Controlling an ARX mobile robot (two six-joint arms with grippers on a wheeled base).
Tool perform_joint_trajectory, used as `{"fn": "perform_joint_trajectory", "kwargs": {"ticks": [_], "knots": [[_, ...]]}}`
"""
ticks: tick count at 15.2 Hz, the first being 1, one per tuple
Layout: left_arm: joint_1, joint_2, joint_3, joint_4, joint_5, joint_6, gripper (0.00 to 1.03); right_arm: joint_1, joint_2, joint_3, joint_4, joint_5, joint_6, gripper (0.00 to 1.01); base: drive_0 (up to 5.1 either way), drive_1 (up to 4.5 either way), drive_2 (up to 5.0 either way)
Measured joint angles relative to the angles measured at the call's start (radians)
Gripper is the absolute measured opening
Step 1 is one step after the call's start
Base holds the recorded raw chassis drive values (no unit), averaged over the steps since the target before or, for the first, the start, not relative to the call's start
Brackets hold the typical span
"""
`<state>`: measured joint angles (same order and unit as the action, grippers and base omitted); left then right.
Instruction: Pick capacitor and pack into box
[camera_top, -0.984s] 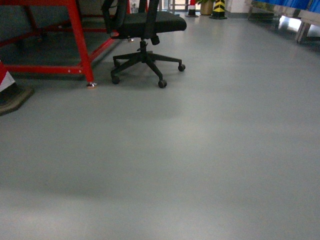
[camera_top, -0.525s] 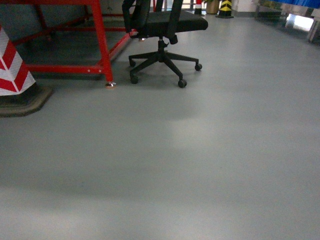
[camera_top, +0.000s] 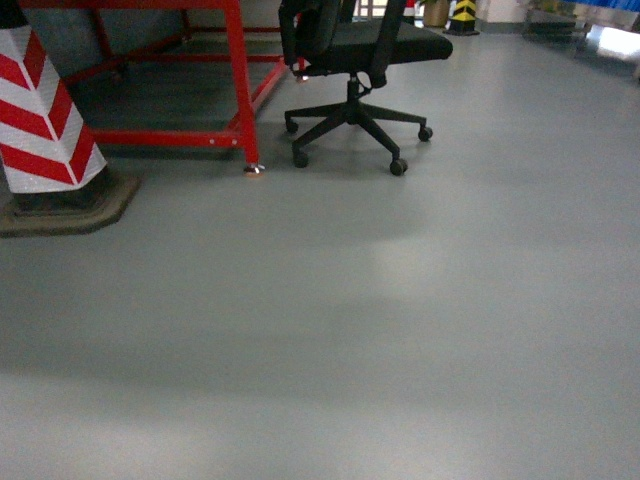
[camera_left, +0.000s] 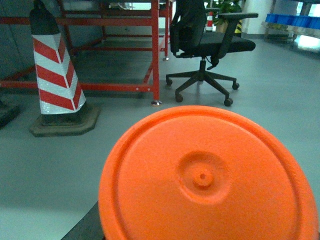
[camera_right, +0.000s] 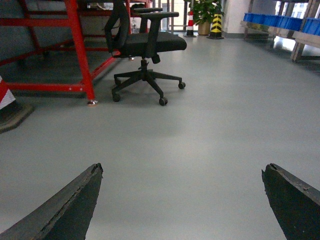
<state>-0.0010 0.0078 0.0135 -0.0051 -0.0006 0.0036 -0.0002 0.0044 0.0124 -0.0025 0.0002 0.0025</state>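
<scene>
Grey floor (camera_top: 400, 330) stretches ahead, with a black office chair (camera_top: 360, 70) beside a red frame (camera_top: 235, 90) and a striped cone (camera_top: 45, 120). Right gripper (camera_right: 182, 200) spread wide, grasping nothing; left gripper holds the orange capacitor (camera_left: 205, 180). No box shows.

floor (camera_top: 420, 330) grey | on it: office chair (camera_top: 360, 75), striped cone (camera_top: 45, 120), red rack (camera_top: 240, 90)
</scene>
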Motion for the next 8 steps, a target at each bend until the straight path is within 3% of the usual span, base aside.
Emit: {"fn": "perform_joint_trajectory", "kwargs": {"ticks": [8], "knots": [[0.0,0.0,0.0,-0.003,0.0,0.0,0.44,0.0,0.0,0.0,-0.003,0.0,0.0,0.98,-5.0,2.45,2.4]]}}
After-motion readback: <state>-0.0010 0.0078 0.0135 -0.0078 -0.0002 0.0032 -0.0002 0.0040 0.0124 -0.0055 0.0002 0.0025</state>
